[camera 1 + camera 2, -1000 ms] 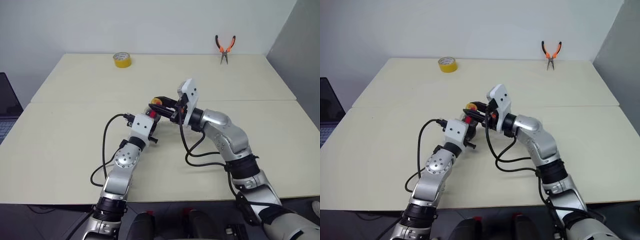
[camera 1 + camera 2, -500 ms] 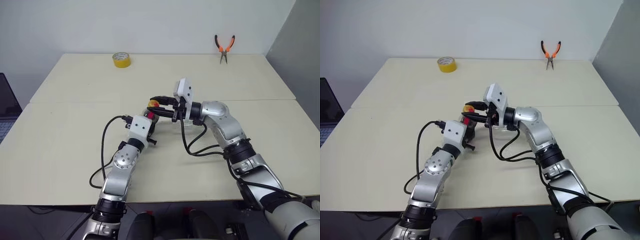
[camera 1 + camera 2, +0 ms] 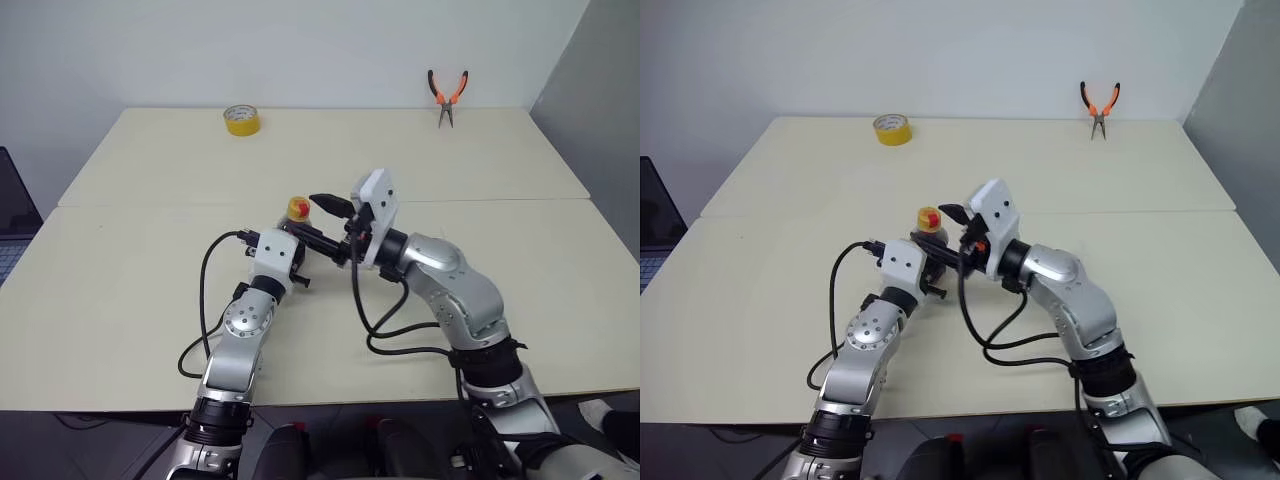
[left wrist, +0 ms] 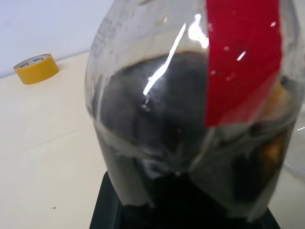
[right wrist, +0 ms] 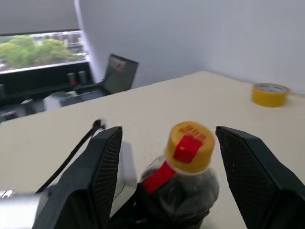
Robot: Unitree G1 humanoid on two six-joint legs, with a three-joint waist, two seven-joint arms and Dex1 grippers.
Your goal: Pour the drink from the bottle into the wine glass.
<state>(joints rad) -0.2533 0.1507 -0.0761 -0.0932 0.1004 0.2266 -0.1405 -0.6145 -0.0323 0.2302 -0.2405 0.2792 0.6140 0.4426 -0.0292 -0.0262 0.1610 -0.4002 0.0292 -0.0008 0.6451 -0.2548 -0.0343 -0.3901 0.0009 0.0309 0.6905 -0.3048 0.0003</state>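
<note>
Right wrist view: right gripper (image 5: 169, 176) has released the bottle (image 5: 183, 179).

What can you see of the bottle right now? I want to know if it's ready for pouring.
The bottle is small, squat, clear plastic, upright, its rounded body partly filled with dark liquid. A red label strip runs up to its yellow cap, which is still on. The left end effector is shut on its body near the middle of the table. The right end effector stands open on either side of the cap, not touching it.
</note>
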